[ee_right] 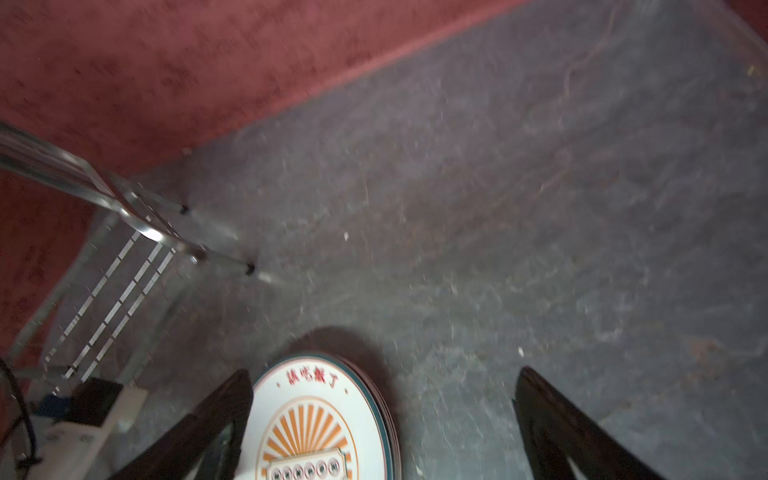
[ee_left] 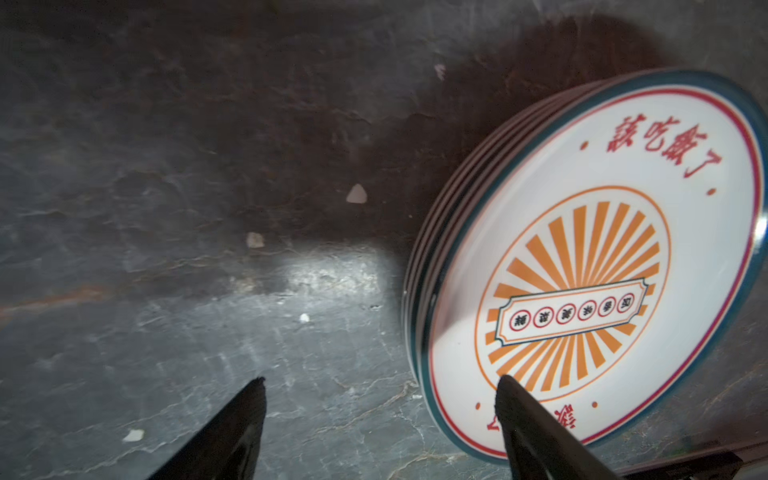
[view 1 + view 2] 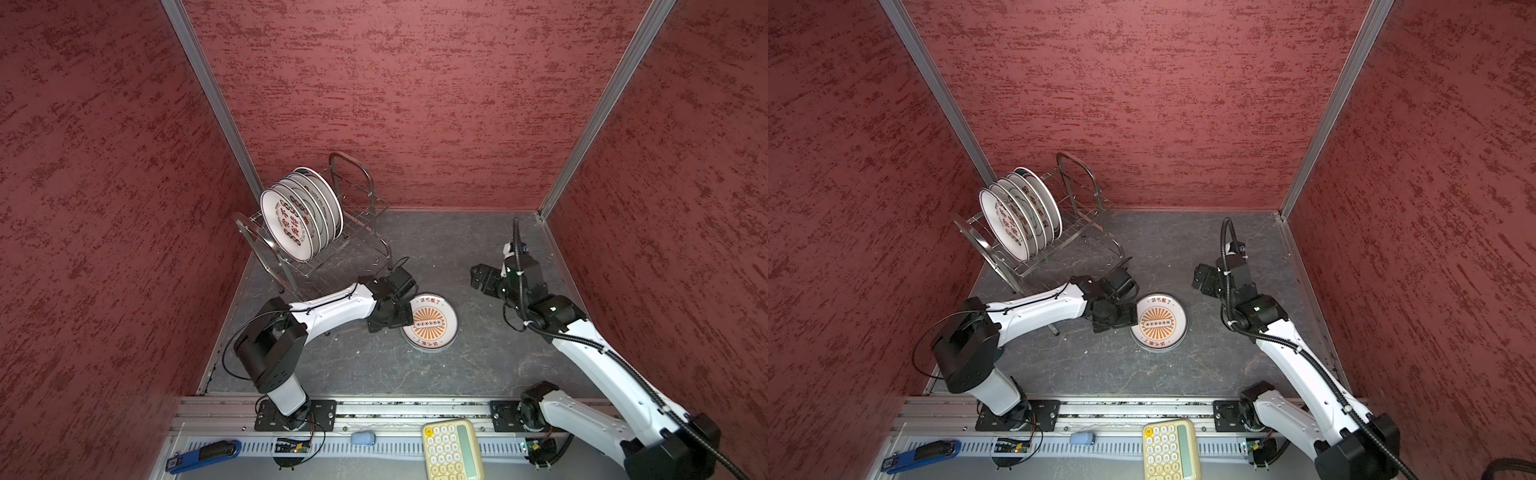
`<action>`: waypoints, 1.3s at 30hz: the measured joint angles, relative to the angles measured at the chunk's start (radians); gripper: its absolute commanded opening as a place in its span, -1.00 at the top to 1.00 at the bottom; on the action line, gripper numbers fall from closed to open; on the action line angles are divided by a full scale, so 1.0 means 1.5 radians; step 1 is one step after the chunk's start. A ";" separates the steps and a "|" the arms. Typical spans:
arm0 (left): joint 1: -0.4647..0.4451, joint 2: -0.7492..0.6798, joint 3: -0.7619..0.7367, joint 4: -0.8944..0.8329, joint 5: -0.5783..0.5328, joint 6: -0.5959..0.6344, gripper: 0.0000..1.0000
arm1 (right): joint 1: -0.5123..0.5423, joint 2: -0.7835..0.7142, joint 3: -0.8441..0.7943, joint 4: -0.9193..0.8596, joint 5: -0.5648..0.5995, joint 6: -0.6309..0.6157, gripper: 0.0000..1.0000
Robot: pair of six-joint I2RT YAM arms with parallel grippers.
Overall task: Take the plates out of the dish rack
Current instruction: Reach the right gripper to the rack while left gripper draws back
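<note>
A stack of plates [image 3: 432,326] [image 3: 1160,324] lies flat on the dark table, with an orange sunburst plate on top. Several more plates [image 3: 291,224] [image 3: 1013,224] stand on edge in the steel dish rack [image 3: 361,226] [image 3: 1084,216] at the back left. My left gripper [image 2: 382,379] is open at the stack's left rim. One of its fingers hangs over the top plate [image 2: 602,270] and the other over bare table, gripping nothing. My right gripper [image 1: 385,372] [image 3: 478,278] is open and empty, hovering to the right of the stack [image 1: 316,419].
Red walls close in the table on three sides, and the rack's legs [image 1: 249,268] stand near the back wall. In front of the arm rail lie a yellow calculator [image 3: 451,451], a blue tool [image 3: 203,455] and a small pale blue object [image 3: 363,437].
</note>
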 measured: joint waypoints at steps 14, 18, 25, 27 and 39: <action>0.058 -0.137 -0.109 -0.003 -0.030 0.006 -0.99 | 0.026 0.235 0.408 0.108 -0.147 -0.111 -0.98; 0.061 -0.166 -0.135 -0.002 -0.034 -0.001 -0.99 | 0.093 0.338 0.535 0.106 -0.155 -0.157 -0.98; 0.065 -0.201 -0.169 0.000 -0.042 -0.008 -0.99 | 0.196 0.476 0.709 0.083 -0.143 -0.223 -0.98; 0.066 -0.214 -0.177 0.003 -0.046 -0.011 -0.99 | 0.217 0.497 0.733 0.069 -0.141 -0.230 -0.98; 0.078 -0.285 -0.235 0.019 -0.049 -0.021 -0.99 | 0.269 0.577 0.843 0.028 -0.153 -0.227 -0.98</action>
